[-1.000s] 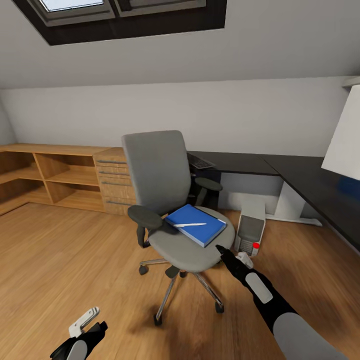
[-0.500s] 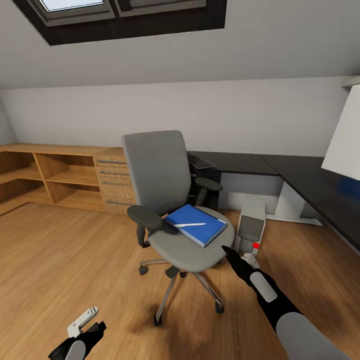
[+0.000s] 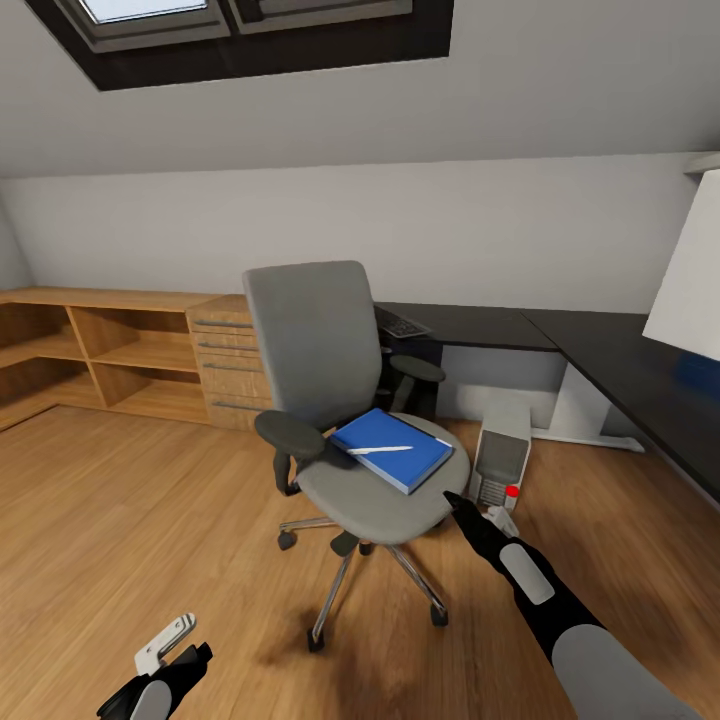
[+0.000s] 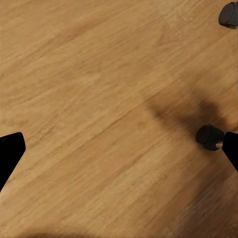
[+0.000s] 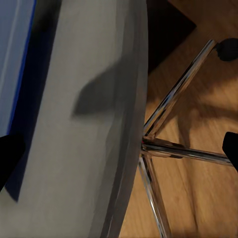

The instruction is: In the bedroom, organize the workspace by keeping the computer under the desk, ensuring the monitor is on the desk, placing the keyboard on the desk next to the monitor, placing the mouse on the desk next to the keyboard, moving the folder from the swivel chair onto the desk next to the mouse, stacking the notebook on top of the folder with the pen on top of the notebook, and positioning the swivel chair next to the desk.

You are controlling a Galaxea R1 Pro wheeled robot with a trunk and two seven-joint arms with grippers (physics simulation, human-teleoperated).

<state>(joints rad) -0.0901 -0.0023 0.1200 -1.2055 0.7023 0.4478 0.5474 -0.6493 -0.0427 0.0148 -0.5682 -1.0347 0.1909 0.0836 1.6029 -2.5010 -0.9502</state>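
Folder (image 3: pixel 391 448) flat on chair (image 3: pixel 378 490) seat, pen (image 3: pixel 379 450) on top; right gripper (image 3: pixel 458 503) at seat edge, left gripper (image 3: pixel 165 650) low, both with jaws apart.

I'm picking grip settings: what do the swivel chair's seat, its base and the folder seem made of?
The swivel chair seat looks like matte grey fabric, with no glare. Its base looks like polished chrome metal, showing bright mirror streaks. The folder looks like smooth blue card or plastic; which one is unclear.

- Chair armrest (image 3: pixel 290 432) flanks the folder (image 3: pixel 392 448) on one side
- Seat's front edge beside the right gripper (image 3: pixel 455 503) is unblocked
- Computer (image 3: pixel 500 452) stands near
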